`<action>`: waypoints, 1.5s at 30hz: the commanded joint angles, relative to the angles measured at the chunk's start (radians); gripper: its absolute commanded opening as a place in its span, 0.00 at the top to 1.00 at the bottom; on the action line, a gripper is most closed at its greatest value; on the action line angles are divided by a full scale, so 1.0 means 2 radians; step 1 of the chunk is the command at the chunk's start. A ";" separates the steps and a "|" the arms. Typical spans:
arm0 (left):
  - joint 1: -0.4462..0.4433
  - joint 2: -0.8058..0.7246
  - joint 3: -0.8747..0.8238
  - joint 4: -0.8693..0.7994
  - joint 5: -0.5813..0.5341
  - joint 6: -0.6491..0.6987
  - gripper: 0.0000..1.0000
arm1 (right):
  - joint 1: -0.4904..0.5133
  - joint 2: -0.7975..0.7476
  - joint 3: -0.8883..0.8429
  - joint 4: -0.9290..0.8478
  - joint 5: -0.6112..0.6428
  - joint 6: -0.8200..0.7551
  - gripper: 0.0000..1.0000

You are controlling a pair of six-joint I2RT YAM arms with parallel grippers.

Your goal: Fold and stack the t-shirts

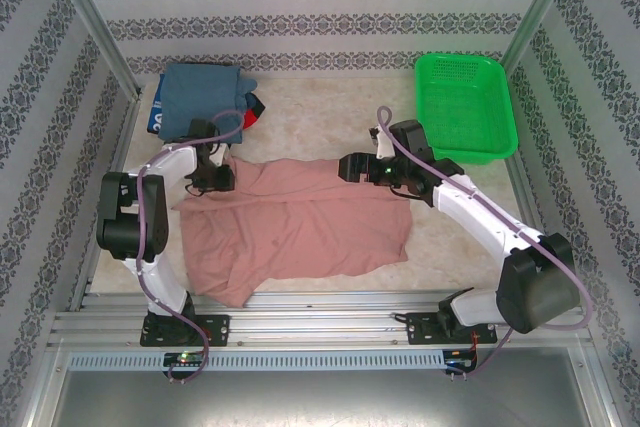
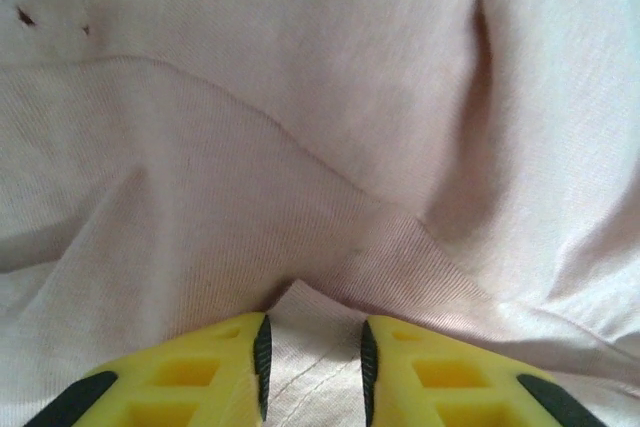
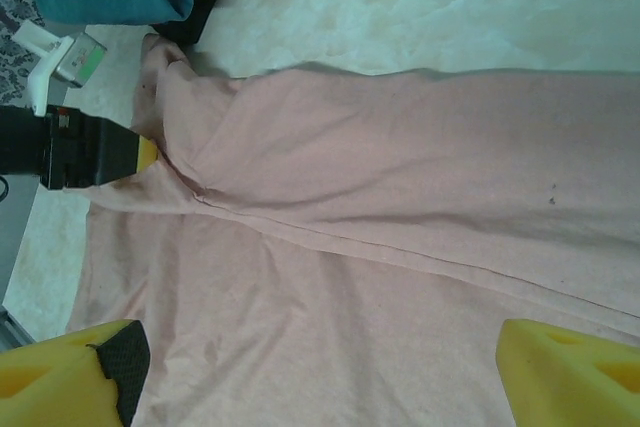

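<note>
A large dusty-pink t-shirt (image 1: 300, 232) lies spread flat across the middle of the table, also seen close up (image 2: 300, 127) and from the right wrist (image 3: 400, 197). My left gripper (image 1: 222, 179) is down on its far left corner. Its jaws (image 2: 314, 332) stand narrowly apart astride a hemmed flap of the pink cloth. My right gripper (image 1: 350, 167) hovers over the shirt's far edge, wide open (image 3: 312, 352) with only flat cloth below. A stack of folded t-shirts (image 1: 200, 97) sits at the back left, blue-grey on top with dark and red edges (image 1: 252, 112).
A green mesh basket (image 1: 465, 107) stands at the back right. Metal frame posts (image 1: 95, 17) rise at both back corners and patterned walls close in the sides. The metal rail (image 1: 320, 327) with the arm bases runs along the near edge.
</note>
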 commanded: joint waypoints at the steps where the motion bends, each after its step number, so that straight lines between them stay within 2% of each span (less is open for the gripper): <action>1: -0.006 0.016 0.015 0.001 -0.007 0.014 0.77 | 0.007 -0.002 -0.002 0.013 -0.005 0.001 0.09; 6: -0.006 0.010 0.015 -0.005 -0.004 0.018 0.93 | 0.007 -0.003 0.001 0.013 -0.001 0.000 0.08; 11: -0.007 0.000 0.005 -0.012 -0.005 0.026 1.00 | 0.007 0.000 0.004 0.013 0.001 -0.003 0.07; 24: -0.019 -0.108 -0.064 0.012 0.040 -0.010 1.00 | 0.005 0.025 0.025 0.015 0.002 -0.011 0.06; 28: -0.015 -0.115 -0.078 0.015 0.008 -0.012 1.00 | 0.004 0.028 0.025 0.015 0.000 -0.009 0.05; 29: -0.013 -0.109 -0.074 0.013 0.001 -0.011 0.98 | 0.003 0.028 0.025 0.015 -0.001 -0.009 0.05; 30: -0.012 -0.101 -0.069 0.014 -0.008 -0.010 0.84 | 0.004 0.028 0.024 0.015 -0.002 -0.010 0.05; 31: -0.011 -0.092 -0.061 0.015 -0.016 -0.008 0.77 | 0.004 0.028 0.024 0.014 -0.002 -0.010 0.05; 33: -0.010 -0.070 -0.046 0.016 -0.022 -0.004 0.73 | 0.003 0.025 0.022 0.014 -0.003 -0.009 0.04; 40: -0.009 -0.022 -0.029 0.039 -0.038 0.001 0.64 | 0.003 0.007 0.015 0.004 0.001 -0.010 0.02; 45: -0.009 -0.011 -0.024 0.053 -0.031 -0.007 0.63 | 0.001 -0.002 0.009 0.000 0.002 -0.008 0.02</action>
